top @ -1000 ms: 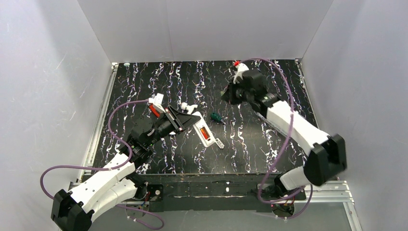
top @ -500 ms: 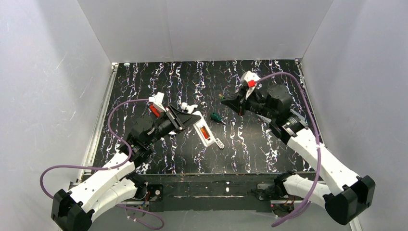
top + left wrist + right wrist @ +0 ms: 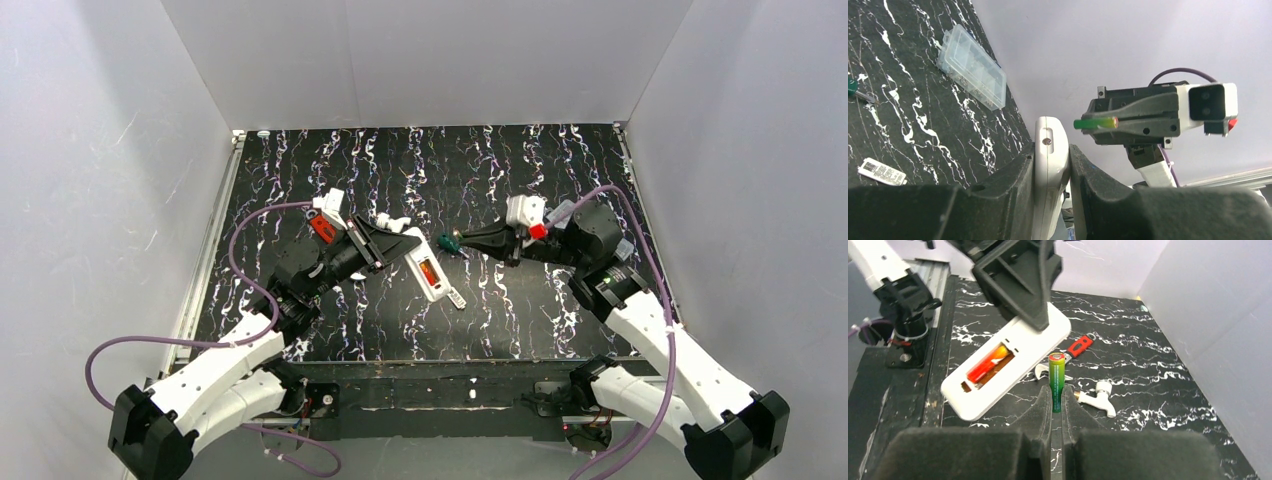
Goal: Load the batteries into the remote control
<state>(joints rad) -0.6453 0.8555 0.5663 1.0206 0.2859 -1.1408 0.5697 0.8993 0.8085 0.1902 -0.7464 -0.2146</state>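
While the right gripper (image 3: 1053,392) is pinching shut on a battery (image 3: 1056,379), that battery is poking out past the fingertips. It's green low down, fading to yellow, with a red cap at the free end. From the left wrist cam it's pointing sideways at the remote (image 3: 1050,150) and hanging close to its top end, with a gap showing between them. The left gripper (image 3: 385,243) is clamping the remote by its broad front and back faces. It's gripping one end while the rest is slanting out over the table (image 3: 300,170). Can't tell whether the low end is resting on the surface. The remote's back is facing the right wrist cam with the bay open, and a red-orange cell (image 3: 989,364) is already lying inside it. Further out, a green screwdriver (image 3: 855,89) is lying on the table near the two grippers. A red tool (image 3: 1079,346) and a white fitting (image 3: 1096,392) are lying behind the remote. A small printed plate (image 3: 882,171) is lying flat by its low end. A clear box (image 3: 970,67) is sitting well off by the wall.
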